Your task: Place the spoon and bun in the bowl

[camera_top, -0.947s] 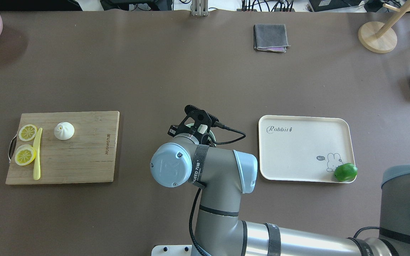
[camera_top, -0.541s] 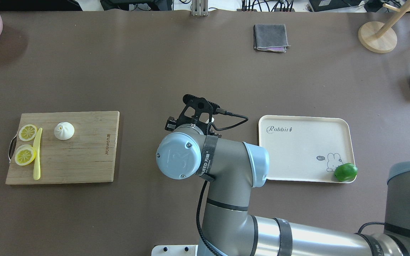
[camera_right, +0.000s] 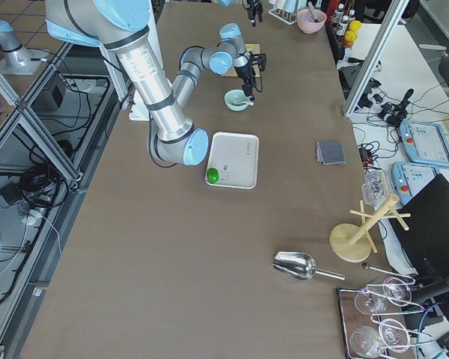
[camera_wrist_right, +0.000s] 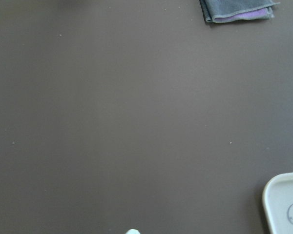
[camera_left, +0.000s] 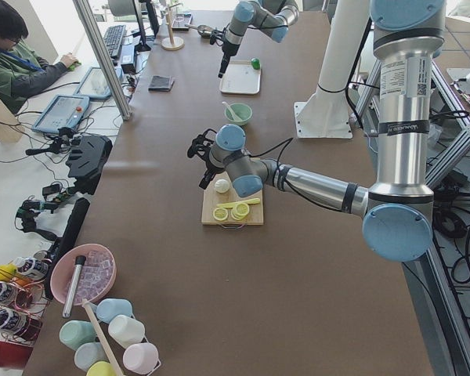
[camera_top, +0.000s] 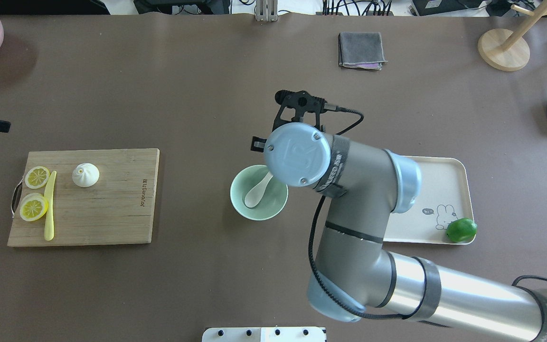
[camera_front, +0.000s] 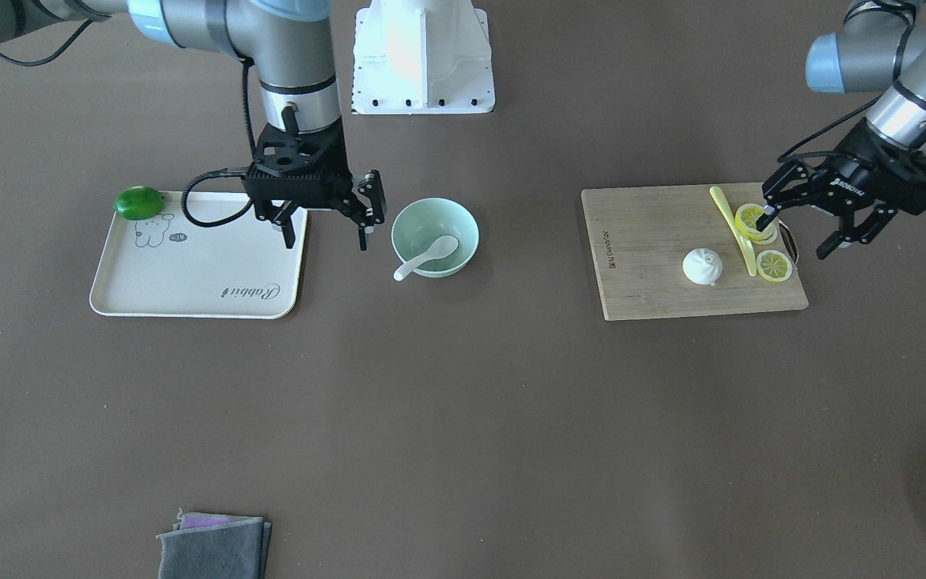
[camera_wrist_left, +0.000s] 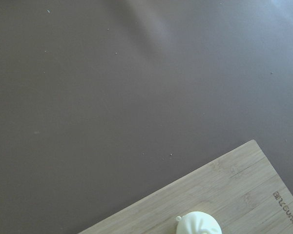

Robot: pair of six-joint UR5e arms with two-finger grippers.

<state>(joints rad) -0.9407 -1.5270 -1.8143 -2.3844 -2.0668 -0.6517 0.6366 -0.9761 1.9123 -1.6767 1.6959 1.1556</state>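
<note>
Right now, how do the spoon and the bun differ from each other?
Place: the spoon lies in the bowl, handle leaning on the rim; the bun sits on the cutting board. Shape: the spoon is long, with a scoop and handle; the bun is round with a pleated top. Task state: the spoon is in place, the bun is not yet. Both are white, and neither is gripped.

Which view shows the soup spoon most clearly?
The exterior front-facing view: the whole soup spoon shows, scoop in the mint bowl, handle over its rim. Overhead, the right arm hides its handle end. Side views show it tiny; the wrist views show no clear spoon.
</note>
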